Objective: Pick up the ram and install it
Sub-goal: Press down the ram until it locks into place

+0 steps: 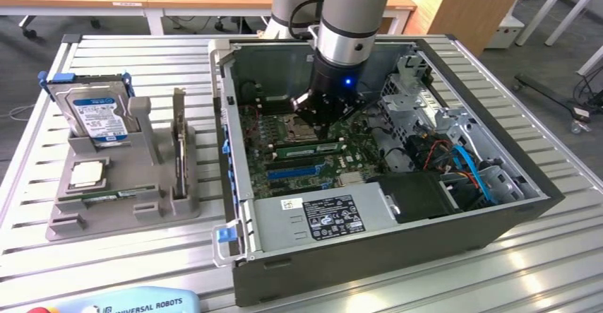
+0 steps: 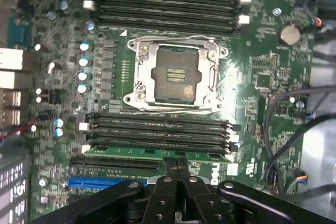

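Where the long, thin green ram stick [image 2: 157, 153] lies edge-down in a black memory slot, low in the wrist view's centre and at the exterior view's middle, the black two-fingered gripper [image 2: 177, 167] meets its upper edge with jaws closed together, apparently so the fingertips press on the stick rather than clasp it. Just above sits the silver square processor socket [image 2: 176, 74], flanked by empty black slots [image 2: 165, 9]. Around them stands the open grey computer case [image 1: 377, 246]; the grey parts holder [image 1: 123, 186] occupies the exterior view's left.
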